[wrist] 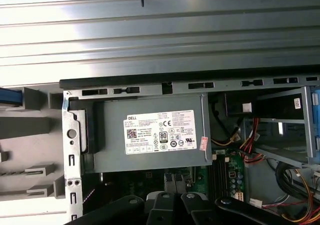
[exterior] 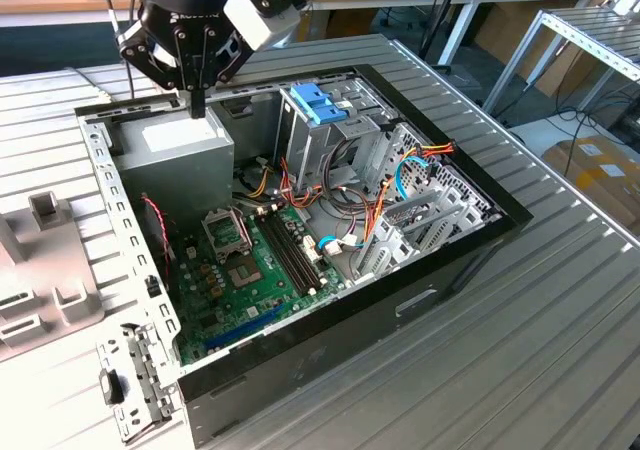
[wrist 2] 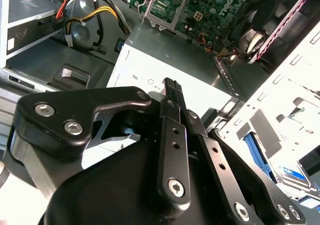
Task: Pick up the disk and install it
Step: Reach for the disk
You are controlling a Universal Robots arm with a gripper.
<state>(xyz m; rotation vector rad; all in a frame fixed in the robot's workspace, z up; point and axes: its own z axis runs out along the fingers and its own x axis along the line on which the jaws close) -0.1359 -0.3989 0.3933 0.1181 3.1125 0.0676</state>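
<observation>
My gripper hangs shut and empty over the back left corner of the open computer case, just above the grey power supply. In the second wrist view its black fingertips point down at that power supply. A bright blue rail of what looks like the disk lies in a pale grey fixture beside the case; most of it is hidden. The first wrist view catches a blue end of the disk at its edge, outside the case wall.
Inside the case are the green motherboard, cable bundles and a tall grey drive cage with a light blue bracket. A pale grey fixture stands on the exterior view's left. A slatted metal table carries everything.
</observation>
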